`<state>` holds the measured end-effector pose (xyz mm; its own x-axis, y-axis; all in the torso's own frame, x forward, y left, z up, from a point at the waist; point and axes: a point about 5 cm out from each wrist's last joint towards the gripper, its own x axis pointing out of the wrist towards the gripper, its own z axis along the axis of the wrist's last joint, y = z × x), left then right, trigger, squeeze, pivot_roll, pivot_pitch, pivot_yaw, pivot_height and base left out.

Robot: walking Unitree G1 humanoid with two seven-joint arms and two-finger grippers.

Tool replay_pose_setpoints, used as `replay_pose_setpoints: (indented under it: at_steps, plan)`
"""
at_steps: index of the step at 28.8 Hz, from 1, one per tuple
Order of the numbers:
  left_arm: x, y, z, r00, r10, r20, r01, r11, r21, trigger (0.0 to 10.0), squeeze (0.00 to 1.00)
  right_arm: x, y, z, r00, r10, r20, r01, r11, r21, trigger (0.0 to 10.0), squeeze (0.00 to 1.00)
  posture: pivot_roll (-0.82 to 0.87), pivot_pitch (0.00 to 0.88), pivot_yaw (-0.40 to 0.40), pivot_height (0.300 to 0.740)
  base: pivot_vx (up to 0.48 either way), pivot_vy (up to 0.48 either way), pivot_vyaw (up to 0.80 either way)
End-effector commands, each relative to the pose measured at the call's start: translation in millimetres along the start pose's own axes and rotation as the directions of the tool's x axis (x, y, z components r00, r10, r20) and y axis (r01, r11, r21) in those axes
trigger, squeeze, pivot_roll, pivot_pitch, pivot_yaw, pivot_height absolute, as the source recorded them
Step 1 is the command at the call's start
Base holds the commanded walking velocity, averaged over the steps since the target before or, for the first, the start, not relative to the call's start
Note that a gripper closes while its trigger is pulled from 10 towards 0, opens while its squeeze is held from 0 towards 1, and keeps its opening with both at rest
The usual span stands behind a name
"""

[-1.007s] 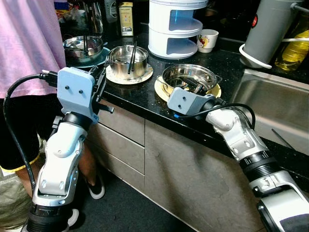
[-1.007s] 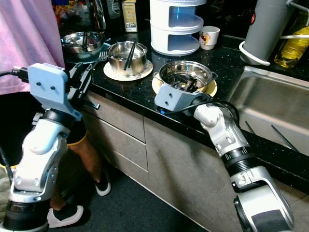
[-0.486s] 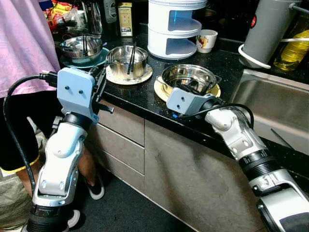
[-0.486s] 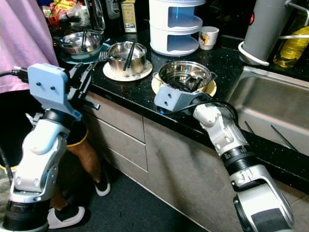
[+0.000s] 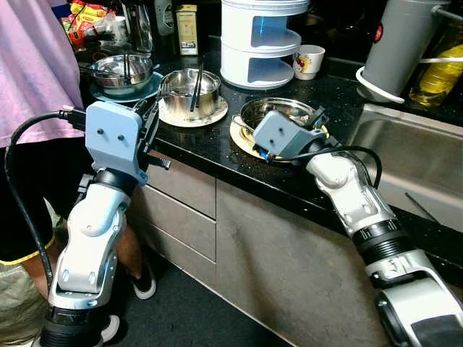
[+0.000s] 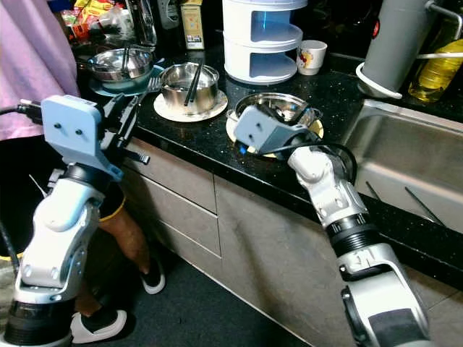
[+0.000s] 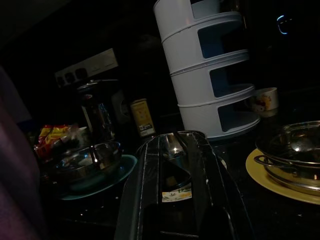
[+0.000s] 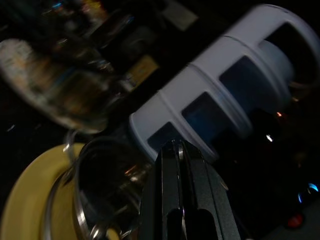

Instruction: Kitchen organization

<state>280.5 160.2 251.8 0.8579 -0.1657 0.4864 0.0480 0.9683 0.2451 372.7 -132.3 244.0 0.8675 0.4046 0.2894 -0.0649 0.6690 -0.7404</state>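
Right fingers: the right gripper [image 8: 182, 200] has its two black fingers pressed together with nothing between them. It is up over the steel pan [image 5: 278, 116].
Left fingers: the left gripper [image 7: 175, 190] is by the counter edge. Its fingers [image 7: 200, 170] are a little apart with a gap between them, and I see a fork held.
Steel pan: it sits on a yellow plate [image 5: 242, 139] near the front of the black counter [image 5: 210, 148]. Dark things lie in it; I cannot tell what they are.
Small pot: a steel pot [image 5: 189, 88] with black chopsticks [image 5: 197, 83] sits on a pale plate, just left of the pan.
Far bowl: a steel bowl [image 5: 121, 70] on a teal plate is further left.
Behind: a white tiered rack [image 5: 260, 40], a small mug [image 5: 308, 61], a grey jug [image 5: 399, 47].
Sink: on the right [image 5: 412, 155].
Person: stands at the left in a pink shirt [image 5: 32, 65].
How far along: I think it is early. All three dishes are on the counter and no hand holds one.
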Motion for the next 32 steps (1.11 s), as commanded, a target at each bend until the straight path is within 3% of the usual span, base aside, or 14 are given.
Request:
replay_pose_setpoints:
  at_steps: [1, 2, 5, 9, 11, 16, 22, 32]
  plan:
    - [2.1, 1.4, 2, 1.000, 0.003, 0.013, -0.003, 1.000, 0.008, 10.0, 0.00, 3.7, -17.3, 7, 0.992, -0.127, 0.016, 0.125, 0.989, 0.082, 0.0, 0.00, 0.08, 0.000, -0.011, 0.740, 0.000, 0.000, 0.00]
    - [2.1, 1.4, 2, 1.000, 0.003, 0.013, -0.003, 1.000, 0.008, 10.0, 0.00, 3.7, -17.3, 7, 0.992, -0.127, 0.016, 0.125, 0.989, 0.082, 0.0, 0.00, 0.08, 0.000, -0.011, 0.740, 0.000, 0.000, 0.00]
    - [3.8, 1.5, 3, 1.000, 0.000, 0.021, 0.000, 1.000, 0.013, 10.0, 0.00, 4.4, -40.3, 9, 0.954, -0.301, -0.013, 0.297, 0.932, 0.206, 0.0, 0.00, 0.08, 0.000, -0.008, 0.740, 0.000, 0.000, 0.00]
    - [4.8, 0.7, 4, 1.000, -0.007, 0.027, 0.006, 1.000, 0.017, 10.0, 0.00, 3.1, -53.6, 7, 0.930, -0.366, -0.031, 0.364, 0.905, 0.222, 0.0, 0.00, 0.08, 0.000, -0.008, 0.740, 0.000, 0.000, 0.00]
    - [5.7, -1.4, 5, 0.999, -0.016, 0.032, 0.016, 1.000, 0.021, 10.0, 0.00, -0.9, -71.0, 2, 0.900, -0.432, -0.053, 0.431, 0.869, 0.242, 0.0, 0.00, 0.08, 0.000, -0.008, 0.740, 0.000, 0.000, 0.00]
    - [6.7, -1.7, 5, 0.999, -0.019, 0.034, 0.018, 1.000, 0.020, 10.0, 0.00, -4.0, -81.4, -2, 0.886, -0.457, -0.079, 0.463, 0.859, 0.221, 0.0, 0.00, 0.08, 0.000, -0.006, 0.740, 0.000, 0.000, 0.00]
    - [8.9, -4.4, 6, 0.999, -0.035, 0.041, 0.034, 0.999, 0.009, 10.0, 0.00, -8.1, -80.5, -15, 0.887, -0.438, -0.146, 0.458, 0.874, 0.160, 0.0, 0.00, 0.07, 0.000, -0.003, 0.740, 0.000, 0.000, -0.67]
    - [6.6, -16.8, 3, 0.993, -0.109, 0.037, 0.110, 0.994, -0.016, 10.0, 0.00, -4.2, -53.2, -15, 0.916, -0.364, -0.167, 0.387, 0.913, 0.127, 0.0, 0.00, 0.07, 0.000, -0.001, 0.740, 0.000, 0.000, -0.80]
